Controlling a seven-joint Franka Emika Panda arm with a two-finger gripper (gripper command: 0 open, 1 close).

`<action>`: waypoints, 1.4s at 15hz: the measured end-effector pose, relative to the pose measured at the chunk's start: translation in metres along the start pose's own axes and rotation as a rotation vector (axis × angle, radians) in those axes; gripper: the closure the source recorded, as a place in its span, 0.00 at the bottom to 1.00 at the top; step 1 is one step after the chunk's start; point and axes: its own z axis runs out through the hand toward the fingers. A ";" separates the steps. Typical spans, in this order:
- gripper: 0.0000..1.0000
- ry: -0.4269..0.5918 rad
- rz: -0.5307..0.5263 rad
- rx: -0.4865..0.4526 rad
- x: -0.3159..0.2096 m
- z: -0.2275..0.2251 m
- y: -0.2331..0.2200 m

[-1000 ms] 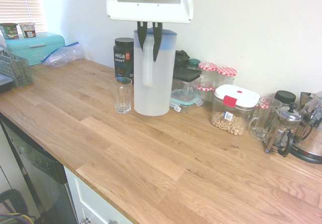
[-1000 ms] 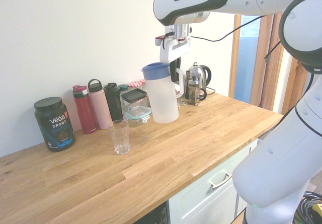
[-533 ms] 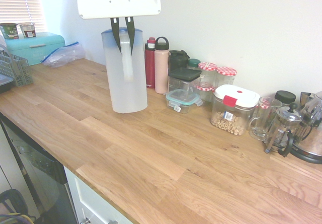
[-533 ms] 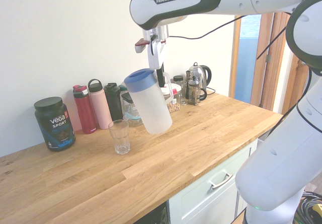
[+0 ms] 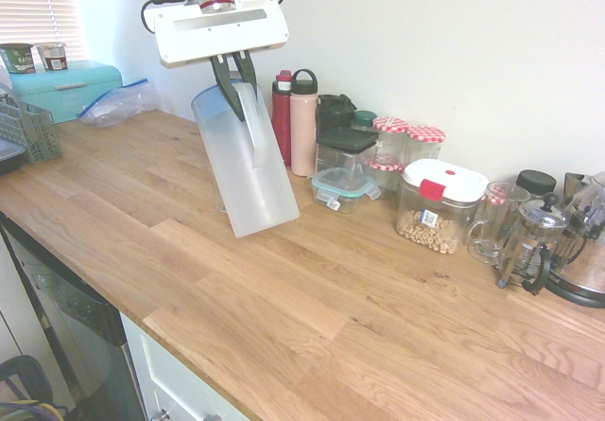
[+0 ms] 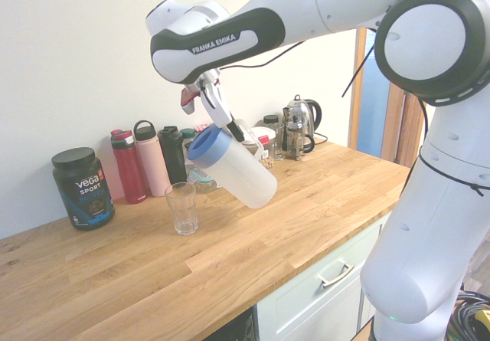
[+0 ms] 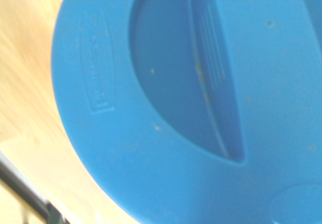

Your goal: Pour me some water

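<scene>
My gripper (image 5: 236,73) is shut on the handle of a frosted white pitcher (image 5: 248,170) with a blue lid (image 6: 208,146). It holds the pitcher (image 6: 239,171) in the air over the wooden counter (image 5: 312,317), tilted steeply. The lid end leans toward a clear drinking glass (image 6: 181,208) that stands upright on the counter just below and beside it. No water shows in the glass or at the spout. In the first exterior view the pitcher hides the glass. The blue lid (image 7: 201,108) fills the wrist view.
Along the wall stand a black protein tub (image 6: 83,188), red, pink and dark bottles (image 5: 303,123), food containers (image 5: 440,203), a glass mug, a French press (image 5: 531,243) and a kettle. A teal bread box (image 5: 66,86) and a dish rack (image 5: 24,128) sit at the counter's far end.
The gripper has carried the pitcher from beside the containers over to the glass. The pitcher has tipped from upright to a steep tilt, lid toward the glass.
</scene>
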 end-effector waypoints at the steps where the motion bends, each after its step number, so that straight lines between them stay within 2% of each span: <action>1: 1.00 -0.009 -0.011 -0.026 0.004 0.002 -0.007; 10: 1.00 -0.046 -0.046 -0.224 0.045 0.015 -0.041; 21: 1.00 -0.055 -0.065 -0.317 0.057 0.008 -0.070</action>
